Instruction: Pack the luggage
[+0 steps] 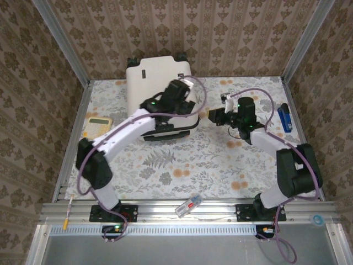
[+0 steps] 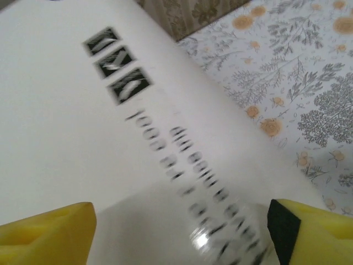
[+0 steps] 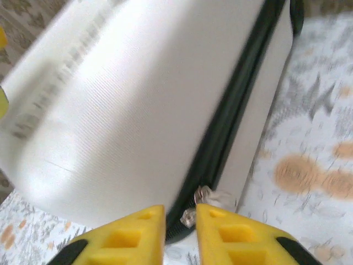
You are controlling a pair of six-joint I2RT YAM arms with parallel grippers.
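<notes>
Left gripper [image 2: 179, 238] splayed over the white hard-shell luggage [image 1: 157, 73]. Right gripper [image 3: 181, 222] narrow at its silvery zip pull [image 3: 203, 195], grip unclear. Both moving fast, jaws opening.

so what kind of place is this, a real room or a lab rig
Probably a robot test cell dressed as a room: wallpaper panels box in a floral-clothed table, aluminium frame rails edge it, and a white suitcase sits on it.

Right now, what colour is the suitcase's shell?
White suitcase, black zip band; right wrist view shows best.
</notes>
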